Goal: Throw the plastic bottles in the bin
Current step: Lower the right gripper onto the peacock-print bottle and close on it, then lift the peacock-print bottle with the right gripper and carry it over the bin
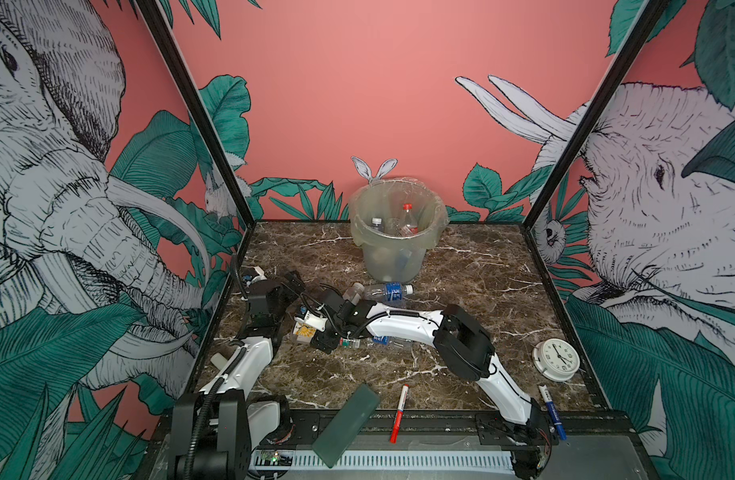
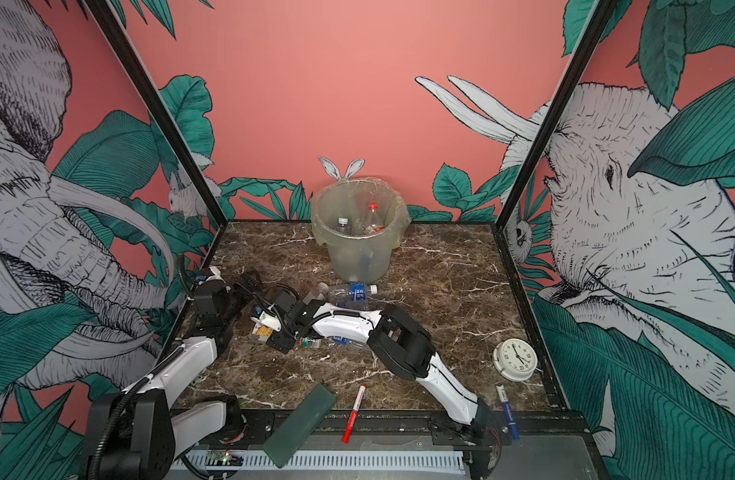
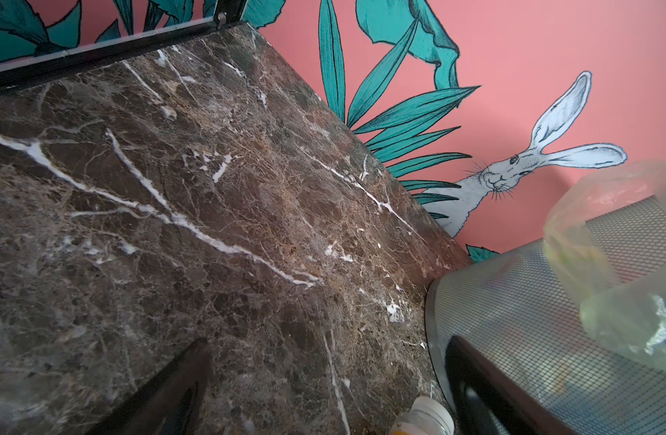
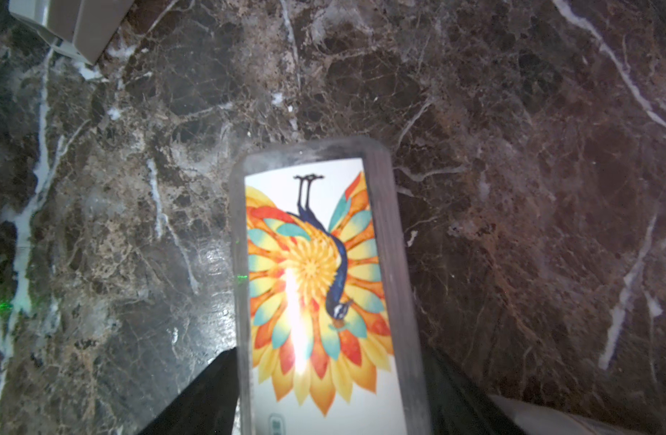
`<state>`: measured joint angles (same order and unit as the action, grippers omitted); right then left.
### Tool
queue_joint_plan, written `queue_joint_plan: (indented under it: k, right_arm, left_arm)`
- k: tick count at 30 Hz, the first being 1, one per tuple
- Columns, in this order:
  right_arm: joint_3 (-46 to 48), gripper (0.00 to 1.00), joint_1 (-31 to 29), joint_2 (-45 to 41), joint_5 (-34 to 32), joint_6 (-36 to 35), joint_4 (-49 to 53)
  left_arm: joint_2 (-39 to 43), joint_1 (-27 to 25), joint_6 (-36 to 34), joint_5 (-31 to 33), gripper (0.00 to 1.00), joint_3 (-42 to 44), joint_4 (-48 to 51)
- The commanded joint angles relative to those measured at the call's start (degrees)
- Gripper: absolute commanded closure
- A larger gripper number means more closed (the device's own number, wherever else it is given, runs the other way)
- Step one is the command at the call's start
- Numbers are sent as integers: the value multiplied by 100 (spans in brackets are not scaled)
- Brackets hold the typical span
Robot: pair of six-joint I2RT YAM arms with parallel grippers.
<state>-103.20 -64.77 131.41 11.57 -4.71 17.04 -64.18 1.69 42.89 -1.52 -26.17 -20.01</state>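
Note:
The bin (image 1: 397, 232) (image 2: 357, 237) stands at the back centre with several plastic bottles inside. My right gripper (image 1: 312, 332) (image 4: 327, 354) reaches across to the left and is shut on a bottle with a yellow-white peacock label (image 4: 312, 271) (image 1: 304, 331), just above the table. A blue-label bottle (image 1: 388, 291) (image 2: 353, 291) and a white-capped bottle (image 1: 353, 292) (image 3: 425, 414) lie in front of the bin. Two more bottles (image 1: 351, 343) lie partly hidden under the right arm. My left gripper (image 1: 291, 283) (image 3: 327, 361) hangs open and empty at the left, beside the bin (image 3: 531, 309).
A white clock (image 1: 556, 359) lies at the right edge. A red-and-white marker (image 1: 400, 411), a blue marker (image 1: 552, 412) and a dark green slab (image 1: 347, 424) lie along the front edge. Black frame posts and patterned walls close in both sides.

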Motion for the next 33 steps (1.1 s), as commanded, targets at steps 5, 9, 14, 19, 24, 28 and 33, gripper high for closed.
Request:
queue_joint_plan:
  k: [5, 9, 14, 19, 24, 28, 33]
  right_arm:
    - [56, 30, -44, 121, 0, -12, 60]
    - [164, 25, -44, 112, -50, 5, 7]
    - [266, 25, -45, 94, -114, 3, -32]
    - [539, 35, -44, -138, -200, 34, -288]
    - [919, 44, -79, -538, -295, 40, -524]
    - [1426, 45, -130, -1020, -495, 133, -850]
    - [2308, 45, -195, -1814, -822, 427, -1370]
  left_arm:
    - [-46, 28, 75, -86, 2, 29, -138]
    - [-87, 29, 83, -121, 2, 15, -159]
    - [-151, 31, 83, -173, 2, 0, -196]
    - [-217, 28, 61, -288, 2, -18, -270]
    - [-222, 28, -99, -505, 4, -89, -293]
    - [-192, -11, -272, -586, 5, -115, -384]
    - [-137, -226, -632, -795, 7, -169, -546]
